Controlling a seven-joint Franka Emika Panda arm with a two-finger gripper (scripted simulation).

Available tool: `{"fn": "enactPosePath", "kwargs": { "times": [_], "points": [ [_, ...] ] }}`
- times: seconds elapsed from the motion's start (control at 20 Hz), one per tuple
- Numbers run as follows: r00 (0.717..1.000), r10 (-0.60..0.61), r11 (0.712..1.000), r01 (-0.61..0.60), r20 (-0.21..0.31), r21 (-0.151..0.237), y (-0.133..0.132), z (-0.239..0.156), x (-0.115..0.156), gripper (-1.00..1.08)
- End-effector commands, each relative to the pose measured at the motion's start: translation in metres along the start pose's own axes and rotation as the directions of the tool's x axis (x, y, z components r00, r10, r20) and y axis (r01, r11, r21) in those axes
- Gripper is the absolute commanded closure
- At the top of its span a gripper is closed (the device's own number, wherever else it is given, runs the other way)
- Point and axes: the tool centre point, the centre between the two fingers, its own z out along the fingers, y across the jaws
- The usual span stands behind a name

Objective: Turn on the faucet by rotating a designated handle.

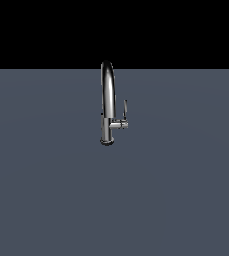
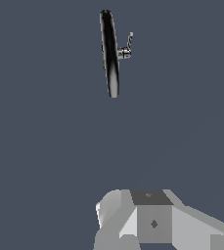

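The faucet (image 1: 107, 102) is shiny chrome, streaked with dark and bright bands along its spout; from the wrist view it reads nearly black with a pale lower end. The handle (image 1: 125, 107) is lighter silver-grey. The surface (image 1: 46, 190) is plain slate blue-grey, the backdrop black. The claw (image 2: 147, 219) is white and grey, unpatterned.

A flat, plain slate-grey table (image 1: 46, 200) is seen. The chrome faucet (image 1: 106, 107) is stood upright on it by its cylindrical base.
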Motion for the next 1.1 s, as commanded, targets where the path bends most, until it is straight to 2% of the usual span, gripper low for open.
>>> {"fn": "enactPosePath", "kwargs": {
  "times": [0.0, 0.25, 0.55, 1.05],
  "points": [
    [1.0, 0.0, 1.0, 0.0, 0.0, 0.0, 0.0, 0.0, 0.0, 1.08],
    [1.0, 0.007, 1.0, -0.007, 0.008, 0.007, 0.0, 0.0, 0.003, 1.08],
    [0.999, 0.035, 0.999, -0.036, 0.04, 0.033, -0.002, 0.002, 0.016, 1.08],
    [0.981, 0.121, 0.983, -0.14, 0.153, 0.117, -0.006, 0.009, 0.06, 1.08]
  ]
}}
